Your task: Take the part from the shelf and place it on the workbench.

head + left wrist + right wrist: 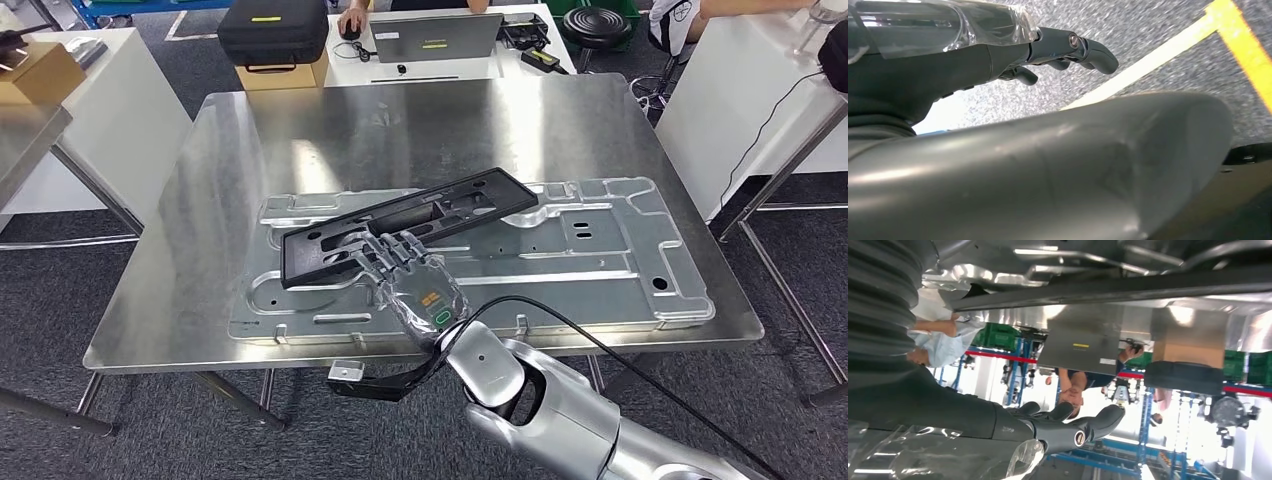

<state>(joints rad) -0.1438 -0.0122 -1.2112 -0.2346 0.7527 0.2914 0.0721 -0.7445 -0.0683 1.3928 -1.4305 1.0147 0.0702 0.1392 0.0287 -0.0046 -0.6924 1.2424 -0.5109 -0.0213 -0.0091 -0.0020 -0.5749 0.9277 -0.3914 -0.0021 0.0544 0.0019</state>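
R hand point(405, 265) fingers spread, above 1 black part point(400, 222), atop 1 metal panel point(600, 250), workbench point(300, 130).

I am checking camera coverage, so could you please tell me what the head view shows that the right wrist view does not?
Head view alone: the whole steel workbench, the whole grey stamped metal panel and the right hand with its fingers over the black part. Right wrist view alone: blue racking in the background and the hand's thumb apart from the fingers. Both show the black part, a laptop and seated people.

Brushed metal tabletop point(300, 130) is gleaming; stamped metal panel point(620, 250) is looking dull; black frame point(400, 225) is showing matt plastic; floor point(1158, 30) is looking speckled, rough
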